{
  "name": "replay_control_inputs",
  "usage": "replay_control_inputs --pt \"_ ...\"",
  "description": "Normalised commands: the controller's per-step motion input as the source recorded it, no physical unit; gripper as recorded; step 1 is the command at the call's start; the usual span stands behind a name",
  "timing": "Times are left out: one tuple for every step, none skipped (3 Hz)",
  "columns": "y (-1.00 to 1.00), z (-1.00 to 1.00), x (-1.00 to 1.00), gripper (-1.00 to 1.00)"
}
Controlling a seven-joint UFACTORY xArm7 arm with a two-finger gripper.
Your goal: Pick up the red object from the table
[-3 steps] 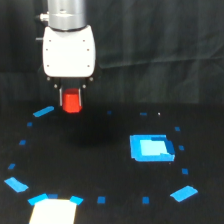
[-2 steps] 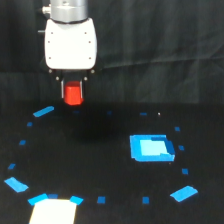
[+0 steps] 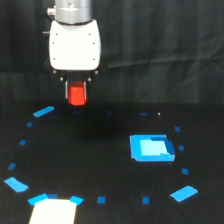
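**Above the table: block lifted and rising**

Beneath the white gripper head (image 3: 75, 44), the small bright red-orange matte block (image 3: 77, 94) sits between the two thin dark fingers (image 3: 67, 90), which are closed against its sides. The gripper (image 3: 77, 97) therefore holds the block clamped; the lower fingertips are too blurred to resolve individually.

Change over the last second: the gripper head and the block have moved upward together in the exterior view, and slightly toward that view's right. The block now shows against the dark backdrop rather than low over the flat black table surface (image 3: 100, 165). A faint dark shadow lies on the table below it, well apart from the block.

Unchanged items: the bright blue square patch (image 3: 151, 148) on the exterior view's right, the ring of small blue tape marks (image 3: 43, 111), and the whitish patch (image 3: 52, 212) at the lower edge all occupy the same positions.

Assessment: the block is clear of the table and travels with the gripper, so the pick appears achieved. Grip security cannot be confirmed beyond the block moving with the fingers.
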Motion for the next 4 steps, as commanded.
replay_control_inputs --pt "0.32 -0.06 -0.16 -1.0" --pt "0.26 -0.42 0.03 -1.0" --pt "0.51 0.25 0.02 -1.0" --pt "0.45 0.12 -0.03 -0.98"
